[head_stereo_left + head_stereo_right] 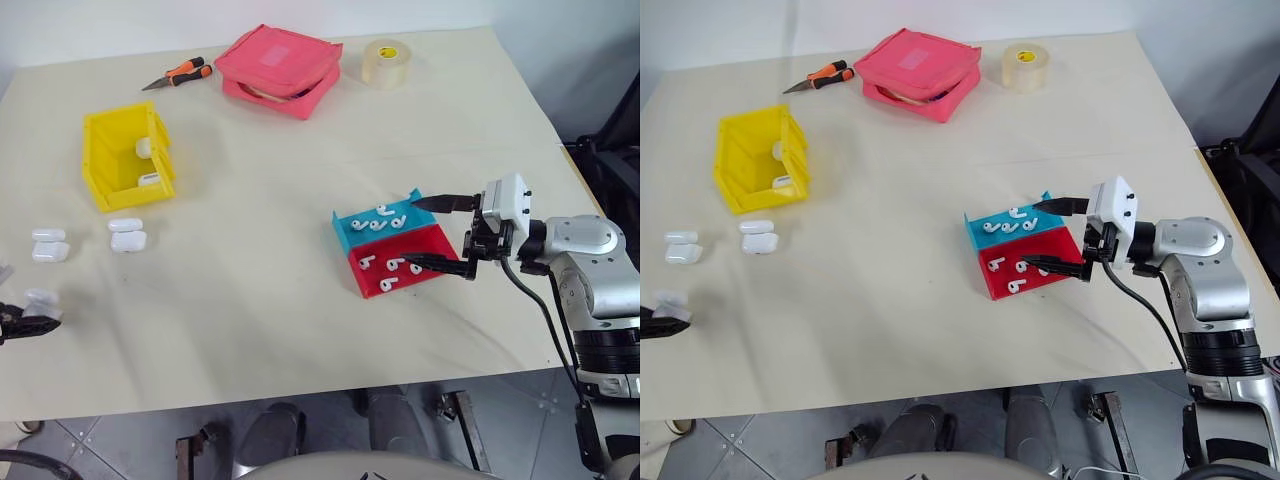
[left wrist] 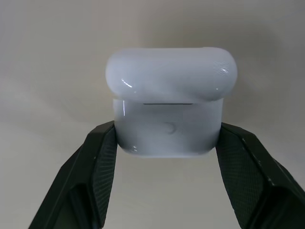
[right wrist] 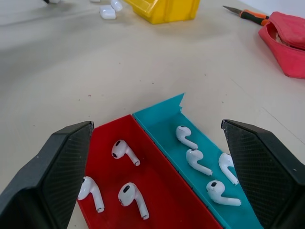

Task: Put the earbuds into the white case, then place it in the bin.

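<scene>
— Left gripper (image 2: pixel 164 143): what's it doing?
— Clamped on a white case (image 2: pixel 169 102), a finger on each side, at the table's (image 1: pixel 270 280) nine o'clock edge; the arm is cut off there.
— And the right gripper (image 3: pixel 157 181)?
— Spread wide, nothing held, over the red tray (image 1: pixel 400 262) and blue tray (image 1: pixel 380 225) holding the earbuds (image 3: pixel 125 151).
— The yellow bin (image 1: pixel 127 157)?
— Ten o'clock; white bits inside, hard to identify. More cases (image 1: pixel 127 234) lie just beside it.

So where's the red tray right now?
The red tray sits on the table's right side, touching the blue tray, with the open right gripper at its right edge.
</scene>
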`<state>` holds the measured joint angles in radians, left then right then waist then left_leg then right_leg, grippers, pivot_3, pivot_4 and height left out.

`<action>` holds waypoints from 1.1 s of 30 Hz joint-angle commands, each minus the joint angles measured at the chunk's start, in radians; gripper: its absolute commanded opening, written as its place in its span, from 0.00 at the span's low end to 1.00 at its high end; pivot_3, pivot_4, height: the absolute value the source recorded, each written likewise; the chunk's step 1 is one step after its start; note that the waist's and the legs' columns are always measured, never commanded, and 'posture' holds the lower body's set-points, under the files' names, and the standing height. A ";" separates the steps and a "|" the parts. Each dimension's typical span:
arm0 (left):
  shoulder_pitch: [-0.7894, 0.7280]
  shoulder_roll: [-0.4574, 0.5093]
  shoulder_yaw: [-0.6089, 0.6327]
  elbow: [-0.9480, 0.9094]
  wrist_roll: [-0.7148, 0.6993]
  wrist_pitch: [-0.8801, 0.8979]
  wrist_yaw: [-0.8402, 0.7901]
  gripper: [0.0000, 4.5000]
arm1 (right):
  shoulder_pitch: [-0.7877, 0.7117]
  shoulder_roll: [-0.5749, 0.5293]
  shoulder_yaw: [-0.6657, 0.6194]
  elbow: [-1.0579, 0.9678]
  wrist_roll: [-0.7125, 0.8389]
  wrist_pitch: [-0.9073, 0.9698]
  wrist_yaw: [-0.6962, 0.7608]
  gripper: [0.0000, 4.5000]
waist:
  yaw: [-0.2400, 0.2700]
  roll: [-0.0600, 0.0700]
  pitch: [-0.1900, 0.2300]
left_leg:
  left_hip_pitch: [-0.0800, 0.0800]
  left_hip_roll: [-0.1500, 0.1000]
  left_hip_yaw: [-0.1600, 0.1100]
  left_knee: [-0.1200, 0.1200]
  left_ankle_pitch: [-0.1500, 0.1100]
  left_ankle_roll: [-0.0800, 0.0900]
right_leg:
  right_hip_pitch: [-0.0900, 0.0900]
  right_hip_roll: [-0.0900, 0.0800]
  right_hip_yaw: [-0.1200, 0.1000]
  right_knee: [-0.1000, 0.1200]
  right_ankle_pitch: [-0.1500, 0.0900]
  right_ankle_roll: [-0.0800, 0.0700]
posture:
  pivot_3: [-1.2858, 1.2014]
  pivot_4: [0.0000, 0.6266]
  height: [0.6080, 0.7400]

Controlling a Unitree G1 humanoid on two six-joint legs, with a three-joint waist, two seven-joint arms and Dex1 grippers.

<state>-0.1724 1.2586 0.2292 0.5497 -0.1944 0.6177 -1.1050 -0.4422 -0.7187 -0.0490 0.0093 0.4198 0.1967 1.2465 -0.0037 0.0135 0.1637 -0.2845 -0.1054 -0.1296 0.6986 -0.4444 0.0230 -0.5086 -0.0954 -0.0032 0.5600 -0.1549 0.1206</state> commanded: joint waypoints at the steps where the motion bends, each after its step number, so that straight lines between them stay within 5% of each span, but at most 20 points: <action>1: 0.016 -0.128 0.198 -0.329 -0.166 0.032 0.053 0.61 | 0.003 -0.014 -0.034 -0.033 0.011 -0.006 -0.022 1.00 | 0.008 0.000 0.000 | 0.000 0.000 0.000 0.000 0.000 0.000 | 0.000 -0.001 0.000 0.000 0.000 0.000 | 0.52 0.24 1.00; 7: -0.023 -0.395 0.244 -0.636 -0.313 -0.007 0.166 0.61 | 0.034 -0.015 -0.043 -0.078 0.022 0.002 -0.055 1.00 | 0.005 -0.001 0.000 | -0.001 0.000 0.001 0.002 -0.001 0.000 | 0.001 -0.001 0.000 -0.002 0.002 0.001 | 0.52 0.24 1.00; 12: -0.103 -0.604 0.193 -0.659 -0.354 -0.235 0.162 0.61 | 0.087 -0.027 -0.073 -0.139 0.034 0.017 -0.095 1.00 | 0.004 -0.001 0.000 | 0.000 0.000 0.003 0.003 -0.001 0.000 | 0.001 -0.001 0.000 -0.002 0.003 0.000 | 0.52 0.24 1.00; 24: -0.270 -0.843 -0.027 -0.509 -0.359 -0.523 -0.026 0.61 | 0.224 -0.035 -0.167 -0.308 -0.012 0.085 -0.317 1.00 | 0.023 -0.002 -0.001 | 0.001 0.000 0.004 0.006 -0.001 0.000 | 0.004 -0.001 0.000 -0.004 0.005 0.002 | 0.52 0.24 1.00; 33: -0.321 -0.906 -0.145 -0.358 -0.333 -0.694 -0.206 0.61 | 0.308 -0.084 -0.182 -0.415 -0.085 0.248 -0.469 1.00 | 0.030 -0.002 -0.001 | 0.002 0.000 0.003 0.007 -0.001 0.002 | 0.009 0.000 0.000 -0.009 0.008 0.003 | 0.52 0.24 1.00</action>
<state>-0.4735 0.3530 0.0929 0.1849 -0.5305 -0.0389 -1.2769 -0.1390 -0.7809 -0.2030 -0.3574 0.3454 0.4144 0.8043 0.0261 0.0116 0.1627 -0.2827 -0.1051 -0.1263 0.7056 -0.4454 0.0252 -0.5001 -0.0957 -0.0035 0.5506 -0.1472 0.1232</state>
